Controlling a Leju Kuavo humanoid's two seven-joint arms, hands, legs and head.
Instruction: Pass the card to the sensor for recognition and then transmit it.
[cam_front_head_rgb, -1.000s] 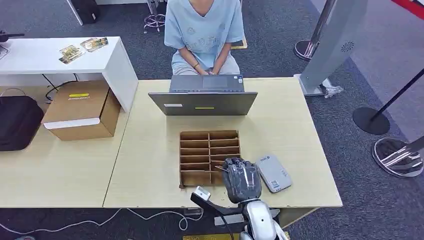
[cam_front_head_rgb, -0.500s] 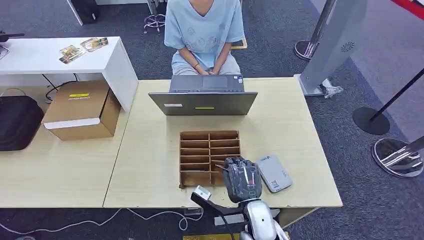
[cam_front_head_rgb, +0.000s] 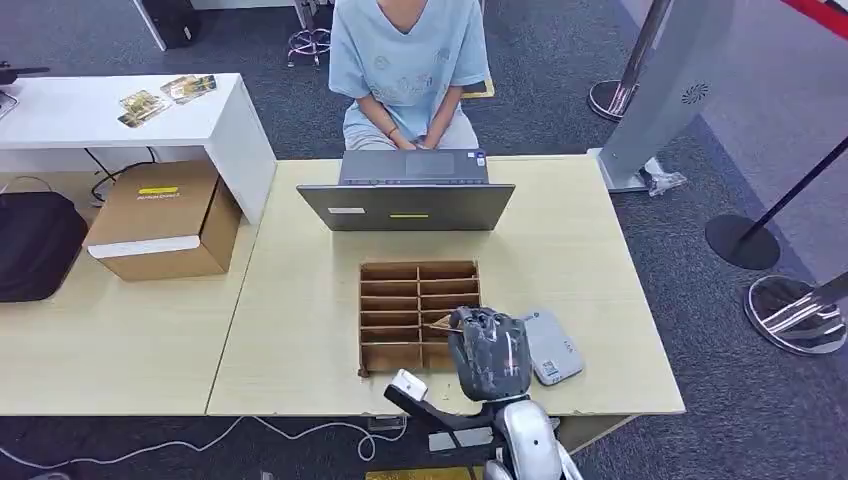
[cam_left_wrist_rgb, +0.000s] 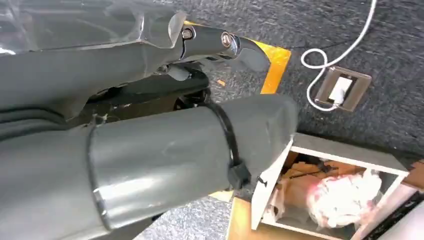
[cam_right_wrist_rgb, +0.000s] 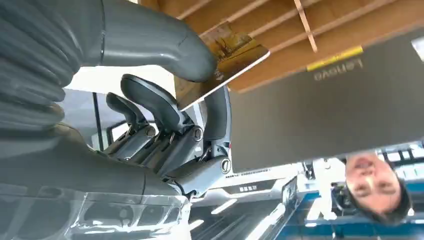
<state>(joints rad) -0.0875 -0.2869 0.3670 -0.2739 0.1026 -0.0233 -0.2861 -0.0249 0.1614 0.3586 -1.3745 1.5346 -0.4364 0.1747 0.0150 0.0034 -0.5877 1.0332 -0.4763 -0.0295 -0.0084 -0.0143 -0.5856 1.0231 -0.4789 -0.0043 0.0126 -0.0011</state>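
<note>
A thin rectangular card (cam_right_wrist_rgb: 227, 60) with a brownish printed face and a white edge is pinched by the right hand (cam_front_head_rgb: 488, 352), pressed between the thick grey thumb (cam_right_wrist_rgb: 150, 42) on its printed face and the darker fingers (cam_right_wrist_rgb: 150, 102) beneath. In the head view a corner of the card (cam_front_head_rgb: 438, 324) is seen projecting from the hand at about 10 o'clock, over the lower right cells of a brown cardboard divider tray (cam_front_head_rgb: 400, 310) with two columns of shallow slots. The hand is covered in grey, glossy, ribbed material and hovers over the tray's lower right corner.

Just beside the hand, at its 3 o'clock, a flat grey rounded-rectangle sensor pad (cam_front_head_rgb: 550, 345) lies on the pale wood-grain table (cam_front_head_rgb: 300, 330); its near left edge is overlapped by the hand. At 12 o'clock from the tray an open grey laptop (cam_front_head_rgb: 408, 205) stands with its lid back facing the robot, and behind it a person in a light blue shirt (cam_front_head_rgb: 408, 60) is seated. Well to the left, at 9 o'clock, a brown cardboard box (cam_front_head_rgb: 160, 220) sits on an adjoining table.

The left hand is open and empty: in the left wrist view its smooth grey thumb and its fingers are seen spread above dark carpet.
</note>
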